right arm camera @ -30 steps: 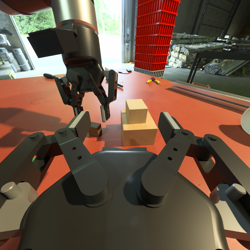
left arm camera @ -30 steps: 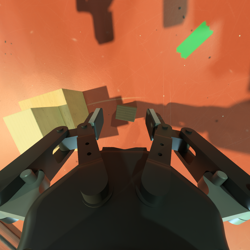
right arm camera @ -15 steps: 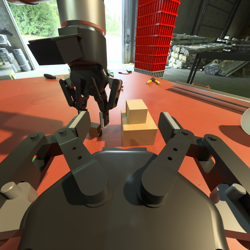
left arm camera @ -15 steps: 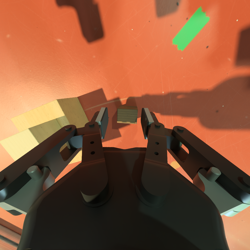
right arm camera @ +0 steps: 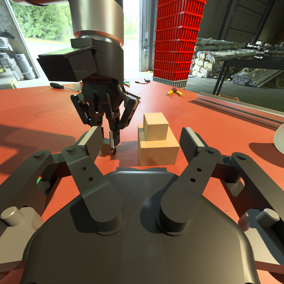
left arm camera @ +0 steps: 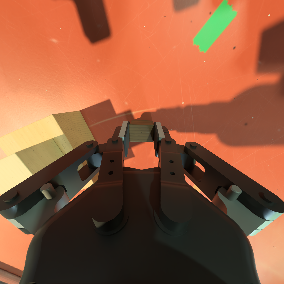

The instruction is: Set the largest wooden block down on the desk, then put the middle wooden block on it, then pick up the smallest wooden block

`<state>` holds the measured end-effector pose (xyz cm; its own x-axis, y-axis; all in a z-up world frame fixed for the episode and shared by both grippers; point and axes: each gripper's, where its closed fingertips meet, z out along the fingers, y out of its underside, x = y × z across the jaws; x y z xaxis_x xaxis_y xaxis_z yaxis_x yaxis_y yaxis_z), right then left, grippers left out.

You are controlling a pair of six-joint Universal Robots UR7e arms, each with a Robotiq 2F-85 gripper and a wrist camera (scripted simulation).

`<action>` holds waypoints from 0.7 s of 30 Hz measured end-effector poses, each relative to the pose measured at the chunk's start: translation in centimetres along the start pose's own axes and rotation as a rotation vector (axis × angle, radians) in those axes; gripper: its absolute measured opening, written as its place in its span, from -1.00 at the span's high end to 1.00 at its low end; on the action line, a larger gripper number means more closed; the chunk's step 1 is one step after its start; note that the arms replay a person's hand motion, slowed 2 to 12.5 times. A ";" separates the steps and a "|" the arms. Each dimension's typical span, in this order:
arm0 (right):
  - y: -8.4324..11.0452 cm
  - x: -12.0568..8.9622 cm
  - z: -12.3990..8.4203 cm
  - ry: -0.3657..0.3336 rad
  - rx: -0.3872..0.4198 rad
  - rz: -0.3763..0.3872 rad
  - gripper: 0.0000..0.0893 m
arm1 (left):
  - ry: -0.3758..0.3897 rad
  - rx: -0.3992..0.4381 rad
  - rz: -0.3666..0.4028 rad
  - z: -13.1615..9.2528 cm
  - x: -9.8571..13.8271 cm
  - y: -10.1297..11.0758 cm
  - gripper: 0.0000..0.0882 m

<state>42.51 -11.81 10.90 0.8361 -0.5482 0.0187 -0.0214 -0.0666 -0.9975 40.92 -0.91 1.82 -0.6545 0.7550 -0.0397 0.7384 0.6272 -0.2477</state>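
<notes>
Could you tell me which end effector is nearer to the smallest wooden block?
Left: the left end effector has its pads against the smallest wooden block; the right end effector hangs open, farther back.

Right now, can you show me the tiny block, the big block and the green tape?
smallest wooden block [left arm camera: 141,133], left wrist view, its near face.
largest wooden block [right arm camera: 158,153], right wrist view, front face.
green tape [left arm camera: 215,26], left wrist view, middle.
</notes>
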 end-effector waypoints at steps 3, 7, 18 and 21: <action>0.0 0.0 0.0 -0.001 0.001 0.000 -0.91 | 0.008 0.007 -0.027 -0.3 0.2 0.2 0.37; 0.0 0.0 0.0 0.000 0.001 0.002 -0.91 | 0.019 0.029 -0.082 -1.1 0.5 0.3 0.37; 0.0 0.0 0.0 -0.001 -0.003 0.002 -0.91 | -0.085 0.101 -0.235 -6.8 -0.8 0.5 0.37; 0.0 0.0 0.0 -0.001 -0.003 0.004 -0.91 | -0.160 0.089 -0.272 -8.6 -2.1 1.0 0.37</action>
<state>42.55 -11.81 10.87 0.8367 -0.5475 0.0150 -0.0258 -0.0668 -0.9974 44.40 -0.25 10.02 -0.8482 0.5181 -0.1104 0.5206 0.7770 -0.3538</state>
